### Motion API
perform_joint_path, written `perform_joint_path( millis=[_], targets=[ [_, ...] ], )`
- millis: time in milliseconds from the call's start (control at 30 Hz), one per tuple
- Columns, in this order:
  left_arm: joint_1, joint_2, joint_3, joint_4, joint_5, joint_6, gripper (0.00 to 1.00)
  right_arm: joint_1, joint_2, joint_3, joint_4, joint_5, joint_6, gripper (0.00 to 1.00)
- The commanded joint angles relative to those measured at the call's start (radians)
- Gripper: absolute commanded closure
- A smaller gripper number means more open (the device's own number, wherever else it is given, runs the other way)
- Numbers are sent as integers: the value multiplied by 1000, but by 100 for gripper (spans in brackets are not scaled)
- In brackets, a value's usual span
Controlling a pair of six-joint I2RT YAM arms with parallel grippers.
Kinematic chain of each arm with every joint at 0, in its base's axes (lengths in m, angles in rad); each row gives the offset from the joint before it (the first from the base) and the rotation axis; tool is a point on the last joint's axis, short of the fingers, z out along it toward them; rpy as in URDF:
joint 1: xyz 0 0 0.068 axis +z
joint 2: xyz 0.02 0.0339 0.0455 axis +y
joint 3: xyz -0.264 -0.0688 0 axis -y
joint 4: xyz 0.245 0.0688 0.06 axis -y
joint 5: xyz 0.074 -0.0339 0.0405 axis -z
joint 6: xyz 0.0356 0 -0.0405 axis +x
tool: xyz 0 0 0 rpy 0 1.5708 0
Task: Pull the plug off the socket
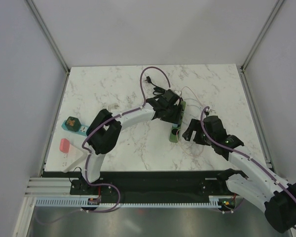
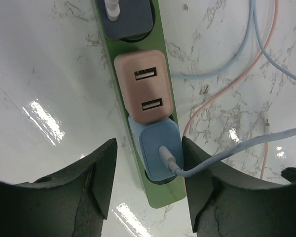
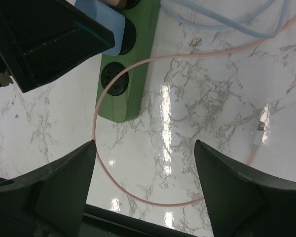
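Top view: power strip [image 1: 175, 133] lies near the centre of the marble table [image 1: 113, 84], running up and down the frame. Left gripper [image 1: 168, 109] sits over its upper half, and right gripper [image 1: 192, 134] is just right of its lower end. Wide bare marble shows in the upper left and lower left of the frame. The table edges and walls are well apart from both grippers.

Left wrist view: three plugs sit in a row on the strip.
- The dark plug [image 2: 129, 19] is at the top edge of the frame.
- The pink plug [image 2: 143, 86] is in the middle.
- The blue plug [image 2: 159, 150] is lowest and seated in its socket, touching the pink one above it.

Left gripper [image 2: 148, 148] is open and straddles the blue plug. The finger at lower left [image 2: 96, 177] stands clear of the strip's edge with marble showing between. The finger at lower right [image 2: 200, 182] is right against the plug's side; I cannot tell whether it touches. A blue cable [image 2: 246, 143] leaves the plug toward the right edge, passing over that finger. A pink cable [image 2: 222, 94] curves across the marble to the right of the strip.

Right wrist view: right gripper [image 3: 145, 148] is open and holds nothing, with its fingers spread over bare marble. The strip's end, with one free socket [image 3: 113, 81], lies at upper left, just beyond the left finger. The pink cable loops between the fingers.
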Motion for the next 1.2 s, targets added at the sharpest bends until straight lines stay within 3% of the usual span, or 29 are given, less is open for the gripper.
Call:
perform_joint_path(
  millis=[0,67,267,300,467,533,600,633,967,1167],
  targets=[
    [-5,20,54,23,-56,-25,40,0,56,-8,93,-45,27,12],
    [-4,20,54,24,-69,-21,43,0,79,-18,147,-70,41,12],
    [-4,29,54,26,-64,-17,64,-12,212,31,219,-87,9,20],
    [-4,29,52,24,-58,-17,71,-23,231,44,221,-93,0,21],
    [-4,21,40,26,-59,-8,90,-139,323,68,299,-214,-28,32],
    [-4,18,38,26,-49,-3,97,-170,354,71,328,-265,-28,41],
    [-4,10,34,26,-38,-2,98,-184,389,76,365,-297,-28,55],
    [-4,7,32,26,-35,0,98,-184,406,76,395,-303,-23,56],
    [-4,-2,31,29,8,2,98,-184,522,87,526,-325,0,57],
    [-4,-6,31,29,30,-9,98,-170,582,82,581,-299,-3,62]
  ],
)
